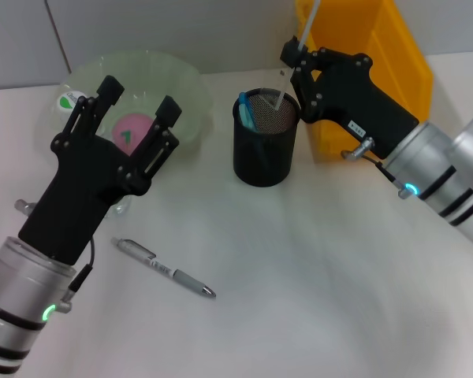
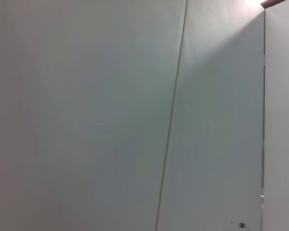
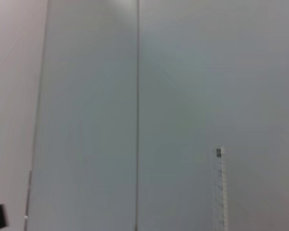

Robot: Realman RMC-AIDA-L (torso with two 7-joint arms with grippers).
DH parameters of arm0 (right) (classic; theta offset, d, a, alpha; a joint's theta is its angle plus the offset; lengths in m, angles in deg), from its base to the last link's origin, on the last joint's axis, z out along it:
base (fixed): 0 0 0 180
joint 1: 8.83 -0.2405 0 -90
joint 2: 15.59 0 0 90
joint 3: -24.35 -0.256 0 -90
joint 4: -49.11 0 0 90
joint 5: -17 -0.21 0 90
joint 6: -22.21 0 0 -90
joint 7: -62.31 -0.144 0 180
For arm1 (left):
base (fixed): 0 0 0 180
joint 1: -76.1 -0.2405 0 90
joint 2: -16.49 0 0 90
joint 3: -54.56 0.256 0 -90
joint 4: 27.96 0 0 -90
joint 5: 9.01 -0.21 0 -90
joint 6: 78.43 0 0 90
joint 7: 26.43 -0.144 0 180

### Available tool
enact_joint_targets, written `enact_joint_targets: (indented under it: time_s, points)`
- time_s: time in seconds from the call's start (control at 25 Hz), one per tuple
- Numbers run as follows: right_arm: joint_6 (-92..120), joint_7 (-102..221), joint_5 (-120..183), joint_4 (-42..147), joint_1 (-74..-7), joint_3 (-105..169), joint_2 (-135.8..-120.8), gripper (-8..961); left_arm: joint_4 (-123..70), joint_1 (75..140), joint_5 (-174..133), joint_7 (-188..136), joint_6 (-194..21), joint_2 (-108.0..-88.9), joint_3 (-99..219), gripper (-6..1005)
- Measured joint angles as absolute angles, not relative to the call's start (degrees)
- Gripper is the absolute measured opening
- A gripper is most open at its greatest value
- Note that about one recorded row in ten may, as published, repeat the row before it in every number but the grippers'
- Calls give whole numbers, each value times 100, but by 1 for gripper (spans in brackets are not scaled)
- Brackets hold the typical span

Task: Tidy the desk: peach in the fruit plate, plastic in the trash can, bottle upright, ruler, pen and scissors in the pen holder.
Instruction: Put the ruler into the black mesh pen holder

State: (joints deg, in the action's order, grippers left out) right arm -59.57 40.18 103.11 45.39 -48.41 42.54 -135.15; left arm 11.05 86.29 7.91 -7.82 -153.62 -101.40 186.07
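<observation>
Gripping a ruler (image 1: 307, 24) above the pen holder (image 1: 265, 146), right jaws (image 1: 293, 57); left jaws (image 1: 138, 98) open, empty.

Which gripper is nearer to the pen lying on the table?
Left. The left gripper hangs open before the fruit plate, just beyond the pen; the right gripper holds a ruler over the pen holder.

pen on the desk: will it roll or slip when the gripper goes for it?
The pen lies flat on the smooth white desk, so it probably skids if nudged. Its round barrel looks apt to roll, though the clip may stop it. Thin and low-lying, it likely needs a pinch across the barrel from the open left gripper.
</observation>
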Motion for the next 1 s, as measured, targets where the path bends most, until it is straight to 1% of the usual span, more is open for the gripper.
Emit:
enact_joint_targets:
  time_s: [0.28, 0.32, 0.52, 0.84, 0.88, 1.0]
  points:
    - [-5455, 4019, 10303, 4549, -5018, 4158, -13526, 50, 1098, 8609, 664, -672, -15360, -10118, 18543, 807]
    - [-5300, 4013, 10302, 4534, -5085, 4157, -13528, 51, 970, 8603, 549, -471, -15285, -10032, 18499, 807]
    - [-4826, 3985, 10312, 4471, -5231, 4157, -13540, 60, 883, 8602, 530, -416, -15290, -10018, 18499, 806]
    - [-4449, 3970, 10317, 4372, -5262, 4157, -13540, 74, 831, 8576, 504, -342, -15286, -9987, 18499, 806]
    - [-4408, 3969, 10318, 4367, -5262, 4158, -13539, 75, 821, 8572, 411, -245, -15284, -9916, 18494, 806]
    - [-4313, 3968, 10316, 4366, -5261, 4158, -13538, 80, 776, 8622, 16, 28, -15276, -9818, 18395, 806]
